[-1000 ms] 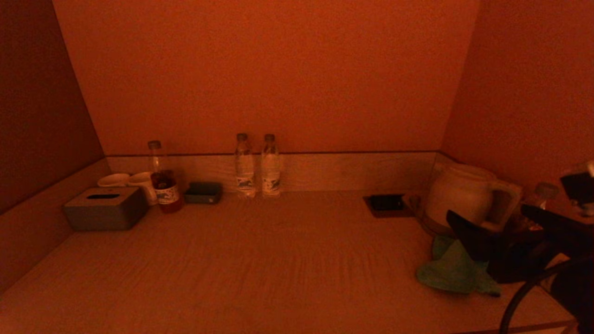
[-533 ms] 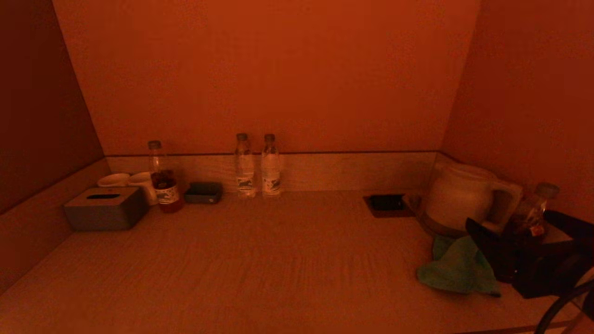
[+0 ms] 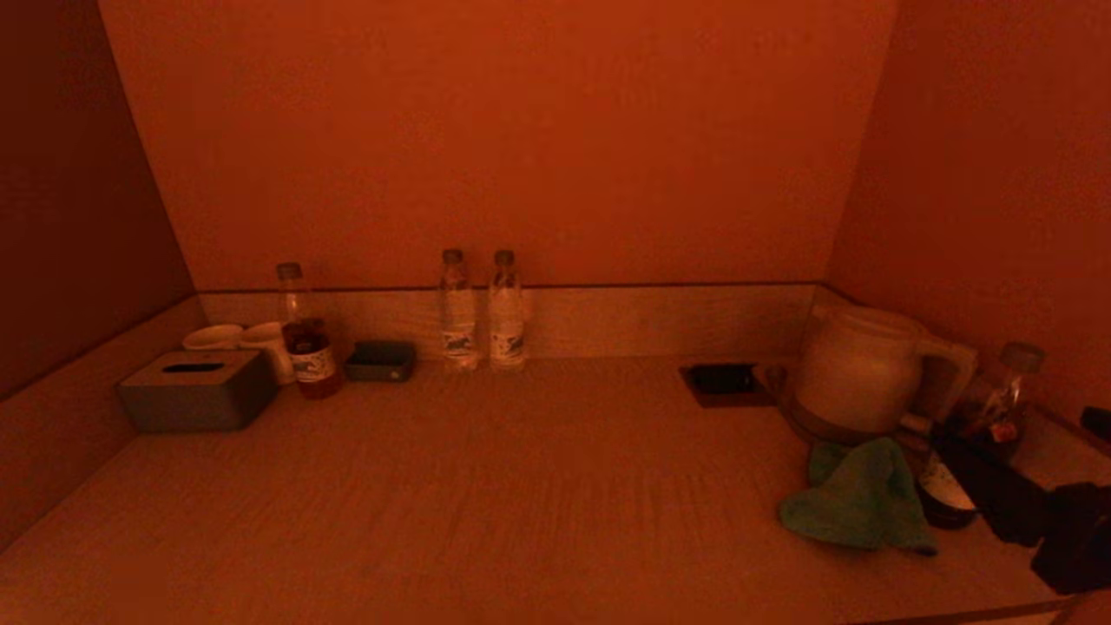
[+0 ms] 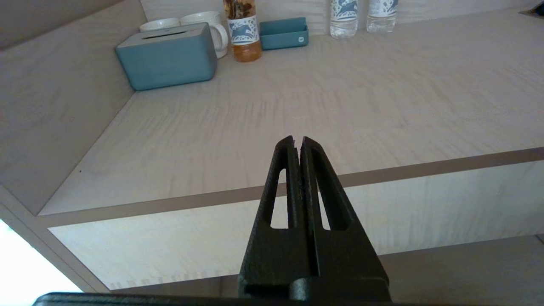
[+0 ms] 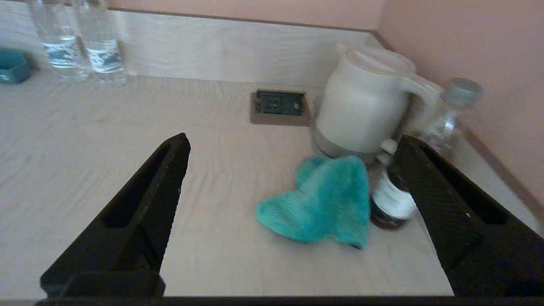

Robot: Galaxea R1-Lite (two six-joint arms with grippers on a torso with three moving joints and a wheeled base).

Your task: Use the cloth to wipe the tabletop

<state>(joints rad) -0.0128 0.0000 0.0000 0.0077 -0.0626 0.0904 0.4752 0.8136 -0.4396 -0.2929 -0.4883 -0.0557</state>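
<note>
The teal cloth (image 3: 855, 508) lies crumpled on the light wood tabletop (image 3: 521, 486) at the front right, just before the kettle; it also shows in the right wrist view (image 5: 323, 199). My right gripper (image 5: 292, 142) is open and empty, held back over the table's front right edge, with the cloth between and beyond its fingers and not touching them. One of its fingers (image 3: 989, 490) shows in the head view to the right of the cloth. My left gripper (image 4: 297, 142) is shut and empty, below and in front of the table's front edge.
A white kettle (image 3: 855, 369) stands behind the cloth, with a bottle, clear above and dark below (image 3: 942, 499), beside the cloth by the right wall. There is a socket (image 3: 722, 380), two water bottles (image 3: 482, 312), a tissue box (image 3: 195, 391) and a tea bottle (image 3: 305, 334).
My right gripper has drawn back to the front right, away from the cloth, uncovering the lower part of the bottle. The cloth has stayed in place.
</note>
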